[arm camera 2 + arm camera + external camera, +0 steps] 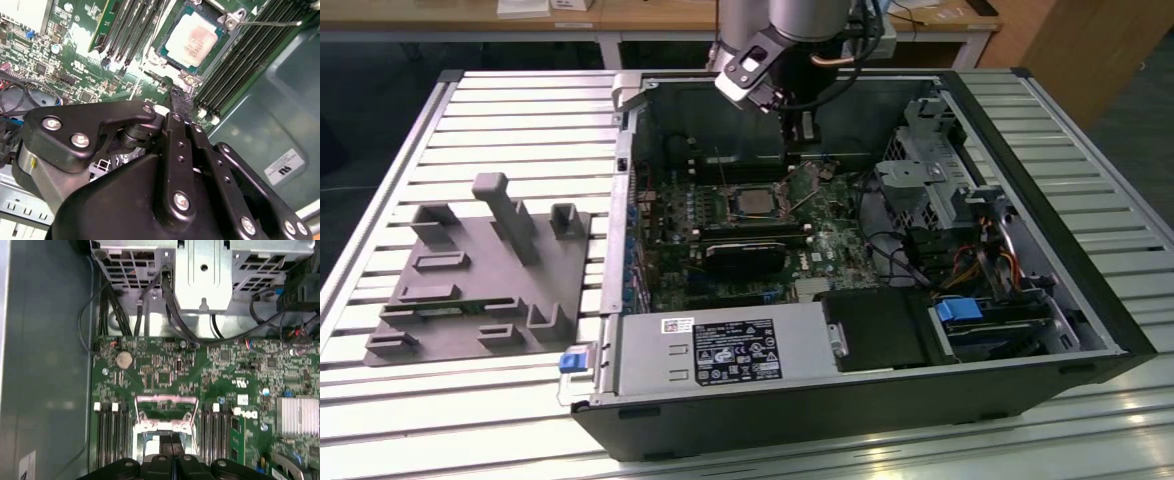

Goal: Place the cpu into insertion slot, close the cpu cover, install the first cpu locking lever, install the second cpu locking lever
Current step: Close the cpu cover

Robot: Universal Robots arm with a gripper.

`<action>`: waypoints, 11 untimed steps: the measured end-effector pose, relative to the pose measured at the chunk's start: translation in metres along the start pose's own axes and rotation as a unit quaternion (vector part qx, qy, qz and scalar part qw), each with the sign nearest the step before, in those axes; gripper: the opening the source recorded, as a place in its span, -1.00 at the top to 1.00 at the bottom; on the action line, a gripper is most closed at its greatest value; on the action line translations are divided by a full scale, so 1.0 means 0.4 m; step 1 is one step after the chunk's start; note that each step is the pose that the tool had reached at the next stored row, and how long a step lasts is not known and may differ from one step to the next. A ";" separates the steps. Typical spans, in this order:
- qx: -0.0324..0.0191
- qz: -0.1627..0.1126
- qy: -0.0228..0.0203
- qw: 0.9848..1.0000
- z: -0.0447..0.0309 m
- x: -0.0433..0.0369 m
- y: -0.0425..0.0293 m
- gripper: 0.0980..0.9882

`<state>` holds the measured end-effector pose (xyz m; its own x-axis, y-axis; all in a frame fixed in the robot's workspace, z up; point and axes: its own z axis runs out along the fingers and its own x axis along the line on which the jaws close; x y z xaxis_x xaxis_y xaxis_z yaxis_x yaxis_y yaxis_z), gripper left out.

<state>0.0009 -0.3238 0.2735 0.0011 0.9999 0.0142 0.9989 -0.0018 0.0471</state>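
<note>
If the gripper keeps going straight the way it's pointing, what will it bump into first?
Most likely the metal rim of the insertion slot, right beside the cpu. The gripper hangs close over it in the second wrist view, though depth is unclear.

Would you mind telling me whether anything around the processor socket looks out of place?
One thing: in the second wrist view, a thin silver locking lever juts out sideways beside the silver-grey square cpu, apparently unlatched rather than tucked down. Nothing looks damaged.
</note>
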 end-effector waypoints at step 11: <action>0.000 0.000 0.000 1.000 0.020 0.000 0.035 0.98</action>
<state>0.0153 -0.3237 0.2662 0.0010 0.9999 0.0142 0.9989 -0.0017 0.0466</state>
